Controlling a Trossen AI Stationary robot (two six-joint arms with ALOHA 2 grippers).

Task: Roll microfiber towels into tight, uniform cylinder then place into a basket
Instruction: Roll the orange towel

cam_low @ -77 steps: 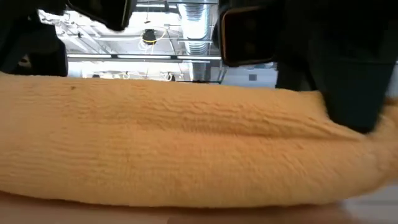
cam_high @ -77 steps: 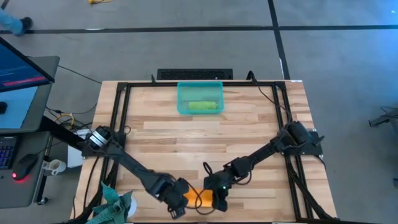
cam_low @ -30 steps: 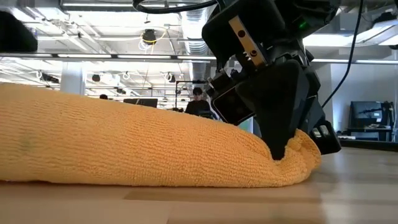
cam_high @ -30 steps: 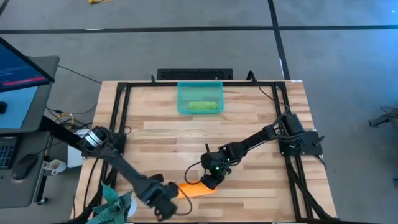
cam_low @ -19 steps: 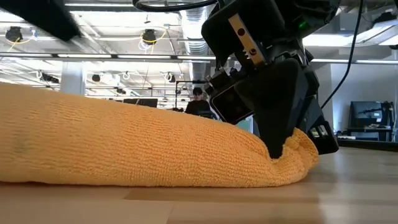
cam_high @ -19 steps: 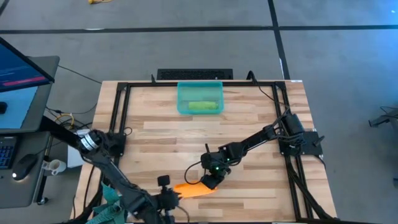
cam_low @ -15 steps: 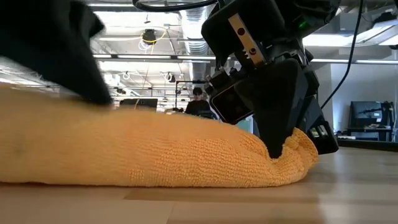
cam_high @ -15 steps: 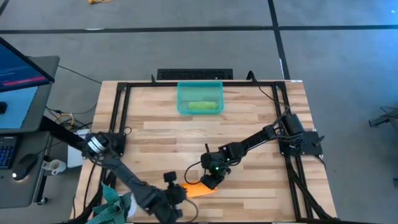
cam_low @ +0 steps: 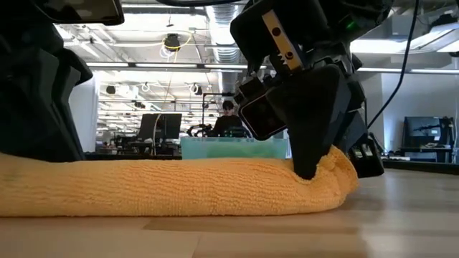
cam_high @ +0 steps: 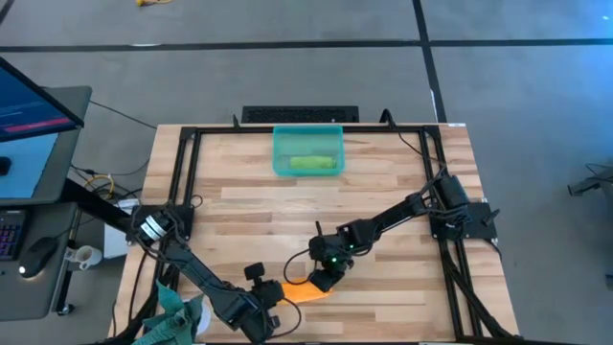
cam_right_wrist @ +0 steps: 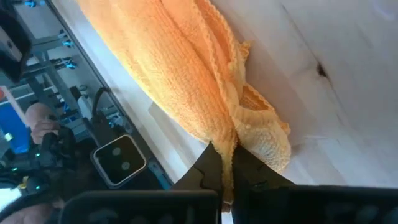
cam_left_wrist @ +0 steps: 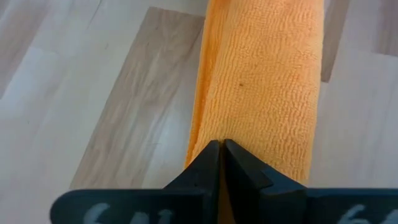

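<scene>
With the lime roll in the basket [cam_high: 307, 151], both grippers, left [cam_high: 269, 299] and right [cam_high: 321, 281], pinch the rolled orange towel [cam_high: 301, 290] at the table's near edge; next, let go and re-grip the towel.

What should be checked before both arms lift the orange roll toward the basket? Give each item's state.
1. Right gripper pinching one end of the orange towel: ok.
2. Left gripper shut on the other end: ok.
3. Roll tight and uniform: not ok, a loose flap splays at the right gripper's end.
4. Room in the basket beside the green towel: ok.
5. Table between roll and basket free of things: ok.
6. Grip firm enough for a lift: cannot tell.
</scene>
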